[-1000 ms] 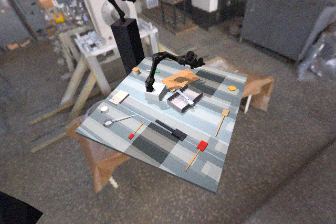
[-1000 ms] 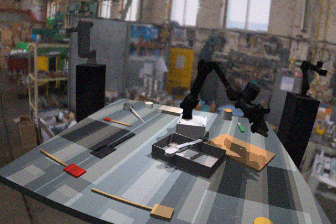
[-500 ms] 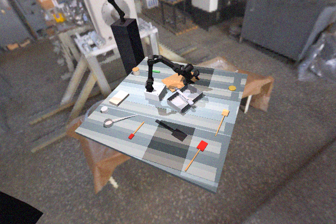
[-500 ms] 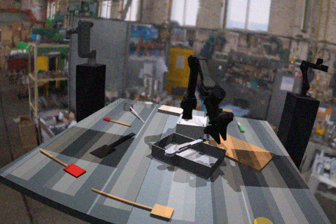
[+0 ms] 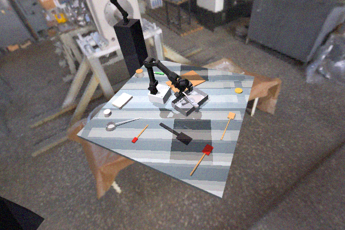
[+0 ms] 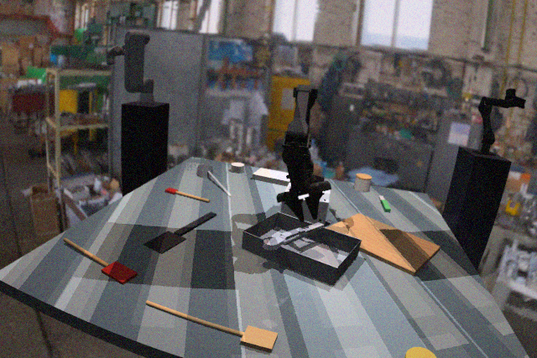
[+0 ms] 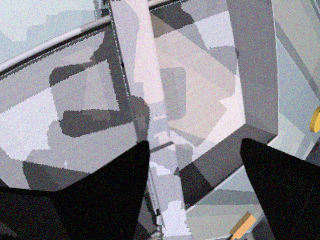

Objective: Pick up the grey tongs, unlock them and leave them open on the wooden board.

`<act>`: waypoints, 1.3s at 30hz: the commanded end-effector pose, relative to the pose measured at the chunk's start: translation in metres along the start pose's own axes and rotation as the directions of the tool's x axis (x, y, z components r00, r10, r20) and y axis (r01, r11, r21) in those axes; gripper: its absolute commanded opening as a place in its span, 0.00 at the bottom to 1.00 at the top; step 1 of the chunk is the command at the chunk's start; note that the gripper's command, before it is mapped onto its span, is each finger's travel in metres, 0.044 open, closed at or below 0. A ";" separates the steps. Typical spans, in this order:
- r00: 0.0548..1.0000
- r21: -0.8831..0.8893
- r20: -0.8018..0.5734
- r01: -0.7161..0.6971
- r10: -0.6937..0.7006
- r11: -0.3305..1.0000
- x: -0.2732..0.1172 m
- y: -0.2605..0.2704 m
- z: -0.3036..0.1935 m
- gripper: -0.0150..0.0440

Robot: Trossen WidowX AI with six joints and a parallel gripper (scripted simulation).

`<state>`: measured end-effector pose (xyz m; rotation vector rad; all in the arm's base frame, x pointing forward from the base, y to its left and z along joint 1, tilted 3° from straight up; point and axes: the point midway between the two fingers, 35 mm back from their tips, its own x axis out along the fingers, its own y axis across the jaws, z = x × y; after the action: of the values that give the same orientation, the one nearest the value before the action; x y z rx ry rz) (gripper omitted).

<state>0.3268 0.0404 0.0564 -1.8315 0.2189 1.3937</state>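
The jaws (image 5: 182, 93) (image 6: 309, 215) are open, a bit more than halfway, and they hold nothing. They point down over the roasting tin (image 5: 206, 98) (image 6: 303, 261) (image 7: 257, 75). The grey tongs (image 5: 190, 99) (image 6: 299, 234) (image 7: 150, 85) lie across the tin, and they look shut. From the wrist, the tongs run up between the two black fingers, much nearer to one finger than the other. I can't tell if that finger touches them.

The wooden board (image 5: 198, 80) (image 6: 403, 250) lies flat on the worktop (image 5: 156, 163) (image 6: 303, 324), right by the tin. The tin's walls stand up around the space under the tongs. A black flat turner (image 5: 184, 137) (image 6: 165, 241) lies near the tin, on another side from the board. A green-handled thing (image 5: 159, 73) (image 6: 384, 204) and a round pot with an orange top (image 5: 139, 72) (image 6: 362, 182) sit past the board.
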 end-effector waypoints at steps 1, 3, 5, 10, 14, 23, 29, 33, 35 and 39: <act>0.998 -0.093 0.064 -0.003 0.009 0.996 -0.015 0.034 0.012 0.69; 0.998 -0.093 0.064 -0.003 0.009 0.996 -0.015 0.034 0.012 0.69; 0.998 -0.093 0.064 -0.003 0.009 0.996 -0.015 0.034 0.012 0.69; 0.998 -0.093 0.065 -0.003 0.009 0.996 -0.012 0.030 0.016 0.69; 0.998 -0.093 0.065 -0.003 0.009 0.996 -0.012 0.029 0.017 0.69; 0.998 -0.093 0.065 -0.003 0.009 0.996 -0.003 0.028 0.016 0.69; 0.998 -0.093 0.065 -0.002 0.008 0.996 0.007 0.028 0.016 0.69; 0.998 -0.093 0.065 -0.002 0.008 0.996 0.013 0.028 0.016 0.69; 0.998 -0.093 0.065 -0.002 0.008 0.996 0.016 0.028 0.016 0.69; 0.998 -0.093 0.065 -0.002 0.008 0.996 0.023 0.028 0.016 0.69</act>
<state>0.3056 0.0392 0.0271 -1.8582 0.1208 1.4882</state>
